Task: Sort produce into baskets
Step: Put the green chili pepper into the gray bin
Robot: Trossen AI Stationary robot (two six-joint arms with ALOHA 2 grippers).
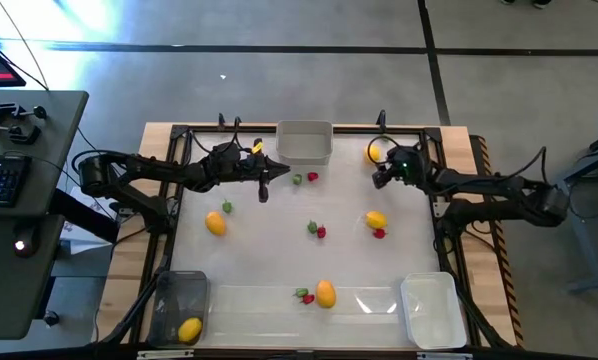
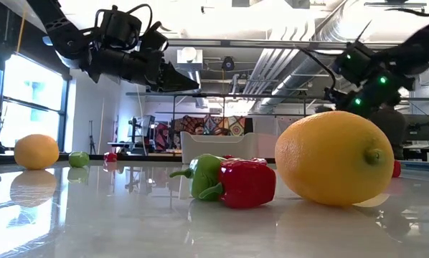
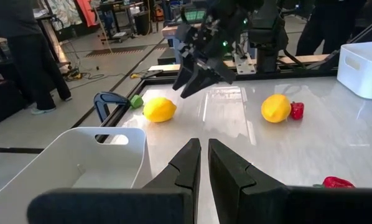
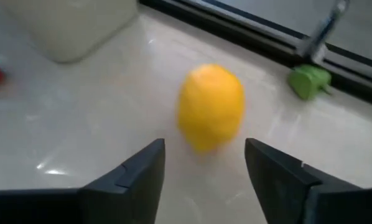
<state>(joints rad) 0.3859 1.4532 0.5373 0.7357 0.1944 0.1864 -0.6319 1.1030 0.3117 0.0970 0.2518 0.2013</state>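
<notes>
My right gripper is open and empty, its fingers just short of a yellow lemon that lies on the table at the far right. A small green piece lies beyond the lemon by the table's frame. My left gripper is shut and empty, held above the table near the pale grey bin at the far edge. A green piece and a red piece lie beside my left gripper.
The dark clear bin at the near left holds a lemon. The white bin stands at the near right. Loose lemons and small red and green pieces lie about the table.
</notes>
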